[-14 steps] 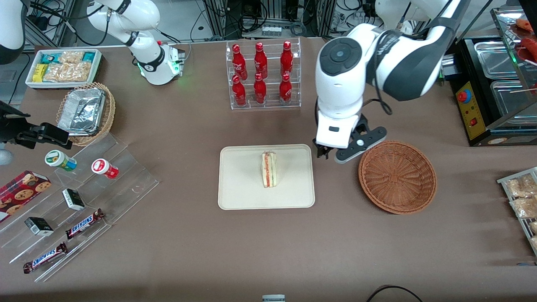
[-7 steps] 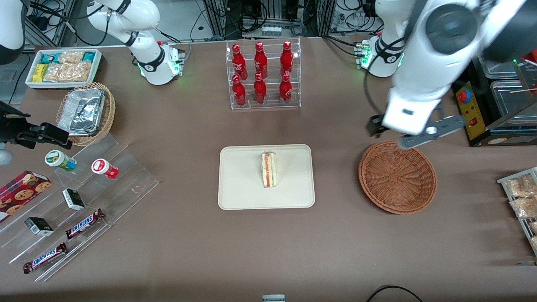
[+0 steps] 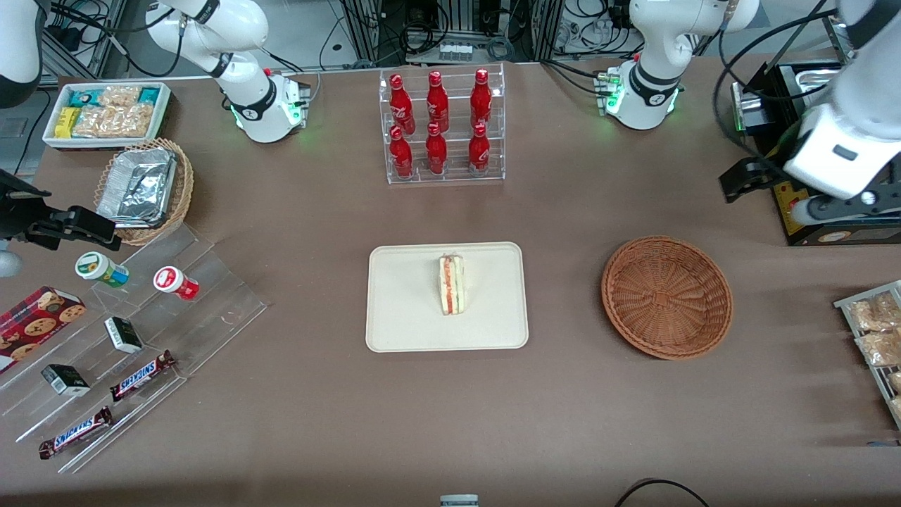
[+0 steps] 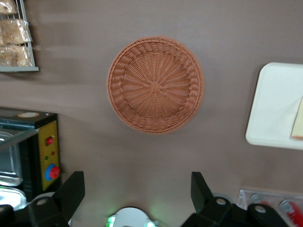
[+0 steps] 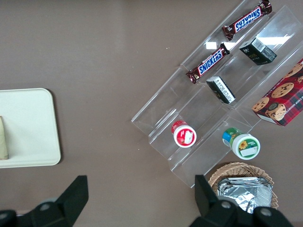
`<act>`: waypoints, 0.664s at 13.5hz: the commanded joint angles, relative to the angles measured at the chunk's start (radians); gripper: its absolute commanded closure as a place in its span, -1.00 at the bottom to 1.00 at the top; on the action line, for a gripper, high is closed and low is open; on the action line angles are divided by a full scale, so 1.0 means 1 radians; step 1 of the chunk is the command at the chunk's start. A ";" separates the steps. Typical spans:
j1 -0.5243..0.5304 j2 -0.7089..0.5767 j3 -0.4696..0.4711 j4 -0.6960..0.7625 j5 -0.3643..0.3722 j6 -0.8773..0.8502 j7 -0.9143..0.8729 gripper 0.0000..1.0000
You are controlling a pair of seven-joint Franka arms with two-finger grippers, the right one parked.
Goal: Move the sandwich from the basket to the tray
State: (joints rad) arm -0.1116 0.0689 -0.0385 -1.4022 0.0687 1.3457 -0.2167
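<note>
Taking the tray [image 3: 408, 310] as the landmark, from the front camera outward. Lying nearer the camera than the tray and toward the parked arm's end: two Snickers bars [image 3: 141, 375] on a clear stepped stand [image 3: 211, 296], with small dark boxes [image 3: 123, 334], a cookie box [image 3: 35, 324] and two capped cups [image 3: 176, 282] on the same steps. Sitting on the tray, about its middle – the sandwich [image 3: 451, 284], resting on its side with the orange-red and green filling layers facing up, nothing touching it. Lying beside the tray toward the working arm's end, apart from its rim: the basket [image 3: 666, 297], holding nothing. Showing at that end's table edge, a rack of snack packets [image 3: 873, 331]. Standing farther from the camera than the tray, a clear rack of red bottles [image 3: 440, 127]; also farther, toward the parked arm's end, a tan wicker basket with foil trays [image 3: 144, 186] and a white bin of packets [image 3: 105, 113]. Hanging high and well apart from the tray, farther from the camera than the basket and just beside a black control box [image 3: 795, 197] – the gripper [image 4: 137, 194], fingers [image 4: 71, 191] spread wide, gripping nothing.
</note>
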 commanded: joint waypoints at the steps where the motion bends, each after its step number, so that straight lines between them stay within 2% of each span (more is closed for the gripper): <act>1: 0.001 -0.049 0.034 -0.041 -0.021 -0.034 0.142 -0.98; 3: 0.056 -0.047 0.025 -0.038 -0.023 -0.048 0.184 -0.98; 5: 0.058 -0.037 0.026 -0.029 -0.024 -0.048 0.184 -0.98; 7: 0.069 -0.026 0.031 -0.015 -0.108 -0.050 0.172 -0.98; 9: 0.064 -0.024 0.031 -0.018 -0.089 -0.050 0.155 -0.98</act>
